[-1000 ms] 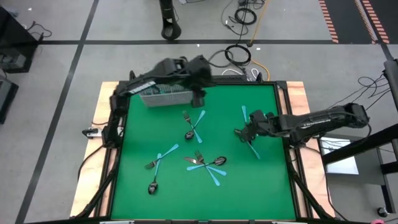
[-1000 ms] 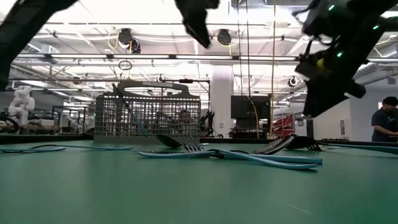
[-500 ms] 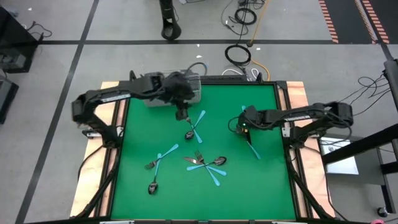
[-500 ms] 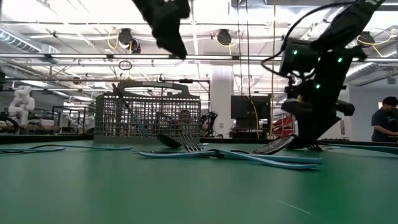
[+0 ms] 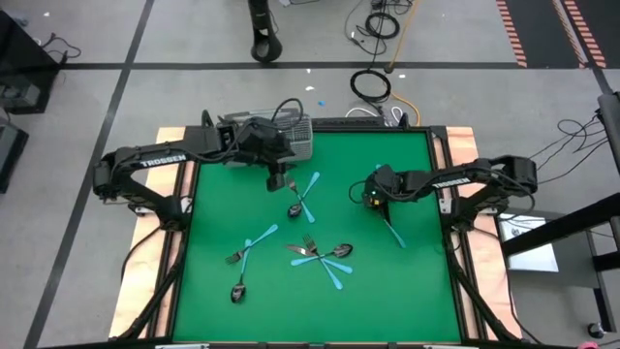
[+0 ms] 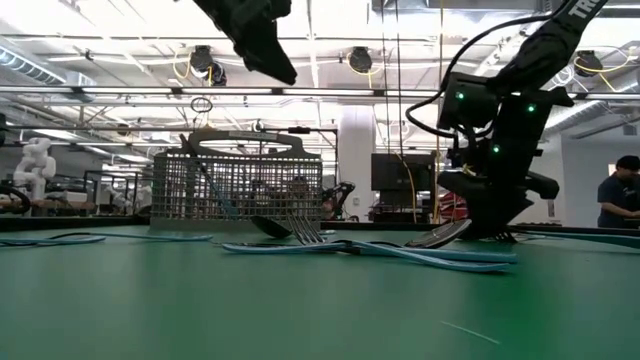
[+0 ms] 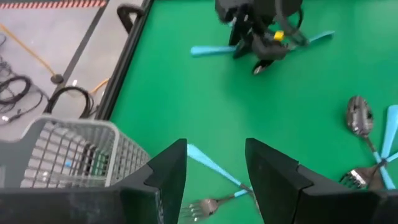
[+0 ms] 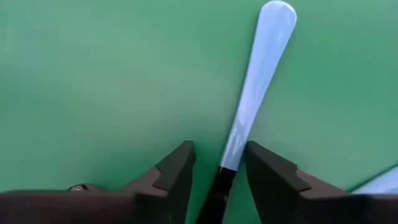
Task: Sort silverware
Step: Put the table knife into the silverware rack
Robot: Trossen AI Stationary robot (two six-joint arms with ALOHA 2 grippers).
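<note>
Right gripper low on the green mat, jaws apart astride a blue-handled utensil, nothing clamped yet.

Straddling the dark neck, likely so as to close on it and lift. Left gripper open and empty, hovering by the wire basket, above a fork. Remaining silverware scattered mid-mat, unsorted.

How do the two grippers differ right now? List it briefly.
The left gripper hangs above the table by the basket; the right gripper is down at its surface. The left gripper's fingers have nothing between them; the right gripper's fingers straddle a blue-handled utensil. Both stand open.
</note>
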